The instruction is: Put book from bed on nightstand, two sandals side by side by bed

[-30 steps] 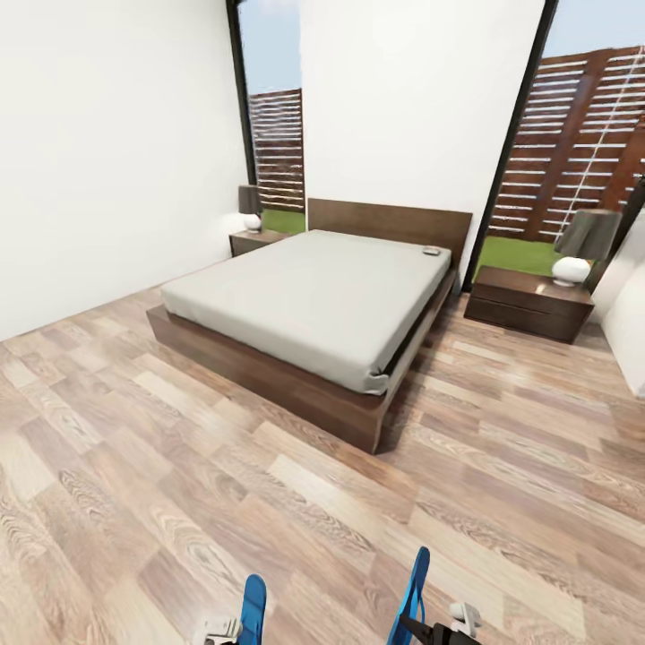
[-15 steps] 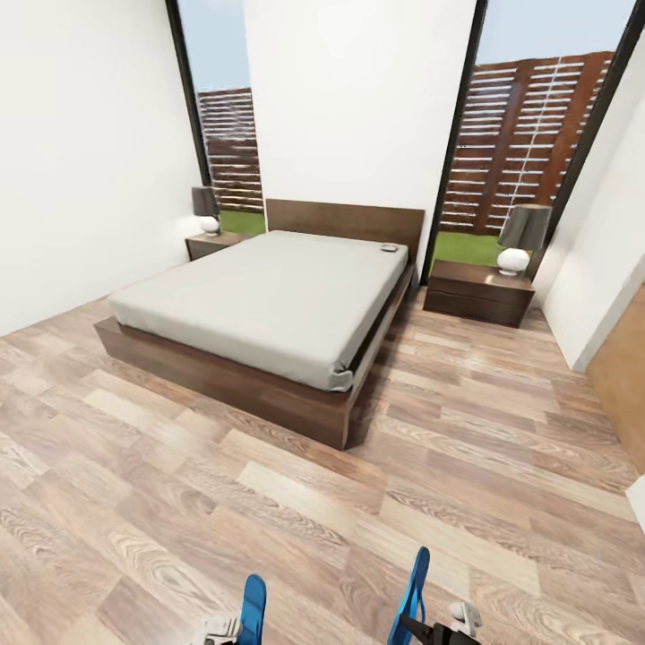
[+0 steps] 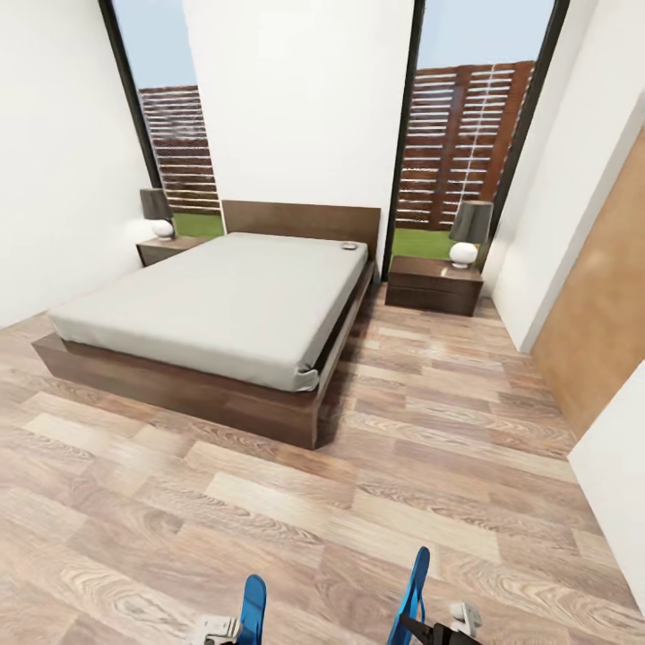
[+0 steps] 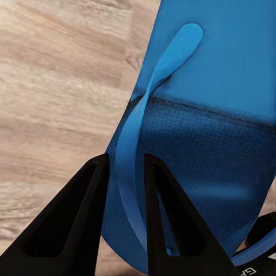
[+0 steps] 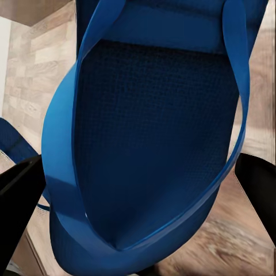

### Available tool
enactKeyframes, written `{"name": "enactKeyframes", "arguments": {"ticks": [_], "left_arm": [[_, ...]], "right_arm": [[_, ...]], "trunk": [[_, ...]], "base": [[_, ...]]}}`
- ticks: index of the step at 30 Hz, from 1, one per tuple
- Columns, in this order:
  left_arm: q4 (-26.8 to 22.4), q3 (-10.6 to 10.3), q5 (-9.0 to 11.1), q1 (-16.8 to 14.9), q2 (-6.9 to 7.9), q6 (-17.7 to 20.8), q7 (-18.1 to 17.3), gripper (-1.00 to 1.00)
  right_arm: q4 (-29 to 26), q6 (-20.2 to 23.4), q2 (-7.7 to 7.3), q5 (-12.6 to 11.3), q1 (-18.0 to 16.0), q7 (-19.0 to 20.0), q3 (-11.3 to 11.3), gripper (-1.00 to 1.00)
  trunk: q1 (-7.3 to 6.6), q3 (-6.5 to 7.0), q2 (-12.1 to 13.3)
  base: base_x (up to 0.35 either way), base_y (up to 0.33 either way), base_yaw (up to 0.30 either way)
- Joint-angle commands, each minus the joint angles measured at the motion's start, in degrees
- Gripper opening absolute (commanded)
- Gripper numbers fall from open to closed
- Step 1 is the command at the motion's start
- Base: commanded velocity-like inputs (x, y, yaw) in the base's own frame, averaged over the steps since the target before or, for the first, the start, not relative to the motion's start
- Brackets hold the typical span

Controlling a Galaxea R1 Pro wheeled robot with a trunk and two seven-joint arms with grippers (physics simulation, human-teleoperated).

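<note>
Two bright-blue sandals stand on edge at the bottom of the head view, one (image 3: pixel 253 611) on the left and one (image 3: pixel 414 593) on the right. My left gripper (image 4: pixel 125 162) is shut on the thin strap of the left sandal (image 4: pixel 218 115). My right gripper (image 5: pixel 138 167) is shut on the other sandal (image 5: pixel 155 126), with a black finger on each side of its sole. Ahead, the bed (image 3: pixel 215 300) has a pale mattress in a dark wooden frame. The book (image 3: pixel 348 245) lies small on the mattress near the headboard. A nightstand (image 3: pixel 434 285) stands right of the bed and another (image 3: pixel 167 249) stands to its left.
Each nightstand carries a lamp, one (image 3: pixel 470 231) on the right and one (image 3: pixel 158 211) on the left. Wood-plank floor (image 3: pixel 430 421) stretches between me and the bed and along its right side. A white wall and a brown door panel (image 3: pixel 596 331) close in the right.
The whole head view has swung, so the bed now sits further left in the picture, and a brown door panel has come into view at right. Both sandals stay held as before.
</note>
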Motion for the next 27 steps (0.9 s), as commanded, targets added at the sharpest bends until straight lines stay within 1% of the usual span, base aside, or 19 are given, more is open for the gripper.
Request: {"name": "enactKeyframes", "arguments": {"ticks": [1, 27], "left_arm": [[0.0, 0.4, -0.7, 0.0, 0.02, -0.3, 0.0, -1.0], [0.0, 0.5, -0.7, 0.0, 0.02, -0.3, 0.0, -1.0]], "right_arm": [[0.3, -0.4, 0.0, 0.0, -0.1, 0.2, -0.1, -1.0], [0.3, -0.4, 0.0, 0.0, -0.1, 0.2, -0.1, -1.0]], "trunk": [[-0.01, -0.05, 0.0], [-0.01, -0.05, 0.0]], "base": [[0.0, 0.0, -0.283], [0.0, 0.0, -0.283]]}}
